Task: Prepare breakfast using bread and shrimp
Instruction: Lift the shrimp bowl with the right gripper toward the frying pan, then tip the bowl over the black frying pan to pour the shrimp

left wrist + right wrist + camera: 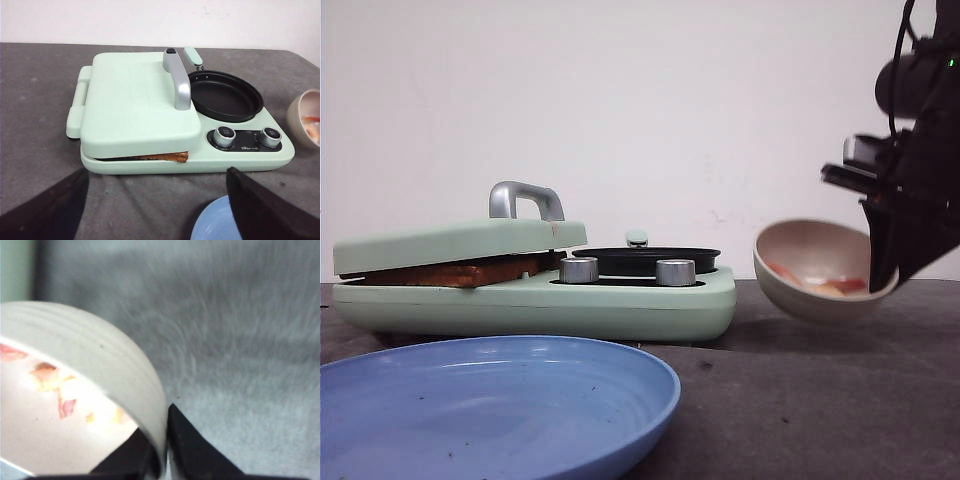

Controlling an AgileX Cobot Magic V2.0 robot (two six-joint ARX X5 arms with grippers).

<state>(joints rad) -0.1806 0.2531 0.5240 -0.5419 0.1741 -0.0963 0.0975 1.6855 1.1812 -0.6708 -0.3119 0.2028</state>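
My right gripper is shut on the rim of the beige bowl and holds it tilted above the table, right of the pale green cooker. Orange-red shrimp pieces lie inside the bowl; they also show in the right wrist view, where one finger is inside the rim and one outside. Toasted bread is pressed under the cooker's shut lid; its brown edge sticks out. The black pan is empty. My left gripper is open and empty in front of the cooker.
A blue plate lies at the front left, its edge under the left gripper's right finger. Two silver knobs sit on the cooker's front. The lid has a silver handle. Dark grey cloth covers the table.
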